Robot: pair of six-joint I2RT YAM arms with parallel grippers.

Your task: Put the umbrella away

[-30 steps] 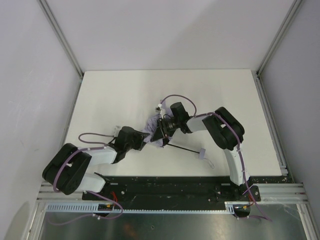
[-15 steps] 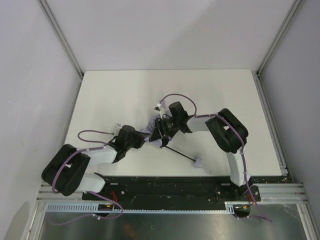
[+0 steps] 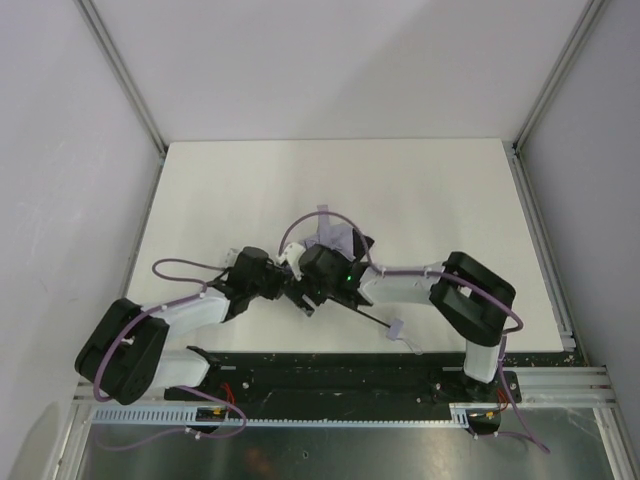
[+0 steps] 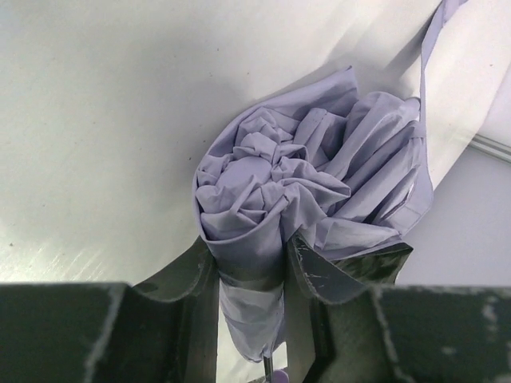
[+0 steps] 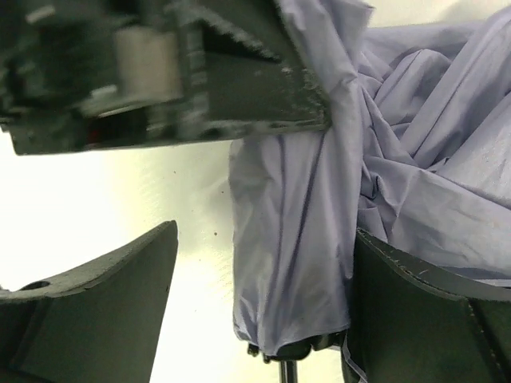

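From above, the wrists [image 3: 330, 272] hide most of the umbrella [image 3: 336, 236] and its handle [image 3: 397, 327] is too small to read; below the left tool [image 4: 251, 267] the frame's edge cuts off the shaft, and the right wrist view blurs that tool and crops the canopy.

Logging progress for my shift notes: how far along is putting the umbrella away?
Done: the umbrella is only partly bunched, with loose folds. In hand: the left end effector clamps the bunched part; the right end effector sits open around the fabric. Left: the black shaft is extended, handle out.
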